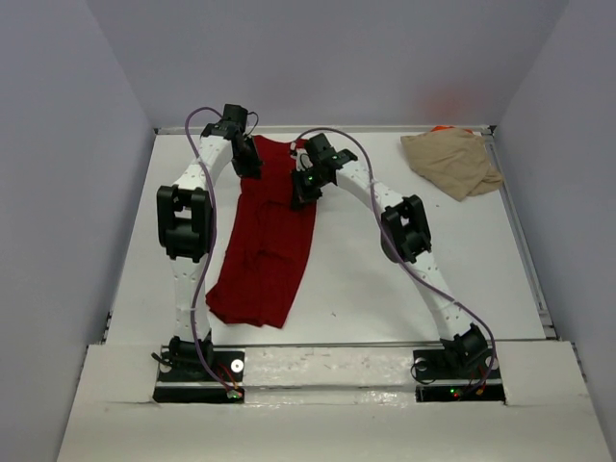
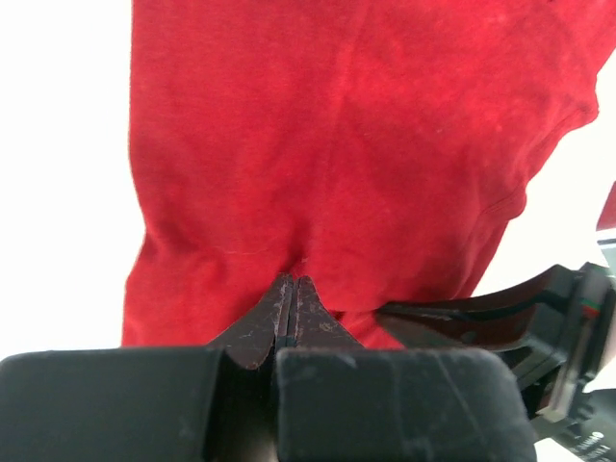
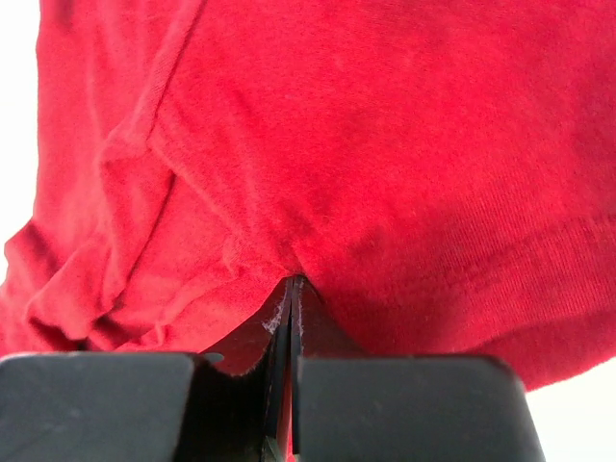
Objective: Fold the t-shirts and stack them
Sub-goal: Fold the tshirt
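- Dark red t-shirt (image 1: 262, 250): soft matte knit, wrinkled, with a stitched hem. It is drawn into a long narrow strip lying left of centre on the white worktop (image 1: 385, 279).
- Left gripper (image 2: 292, 284) is shut and empty above it, right gripper (image 3: 293, 284) is shut down at its right side, and the cloth puckers at the tips.
- Tan t-shirt (image 1: 452, 162): crumpled heap in the far right corner, well apart from the red one. An orange sliver (image 1: 443, 128) touches it from behind.
- From above, the arms hide the strip's far end.
- Long axis runs near to far, with the near end leaning slightly left.

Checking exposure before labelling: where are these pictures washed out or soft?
Top external: even light, soft shadows, faint orange glow on the wall above the orange fabric. Left wrist: table blown out white, red shirt sharp. Right wrist: same glare at the edges, weave crisp.
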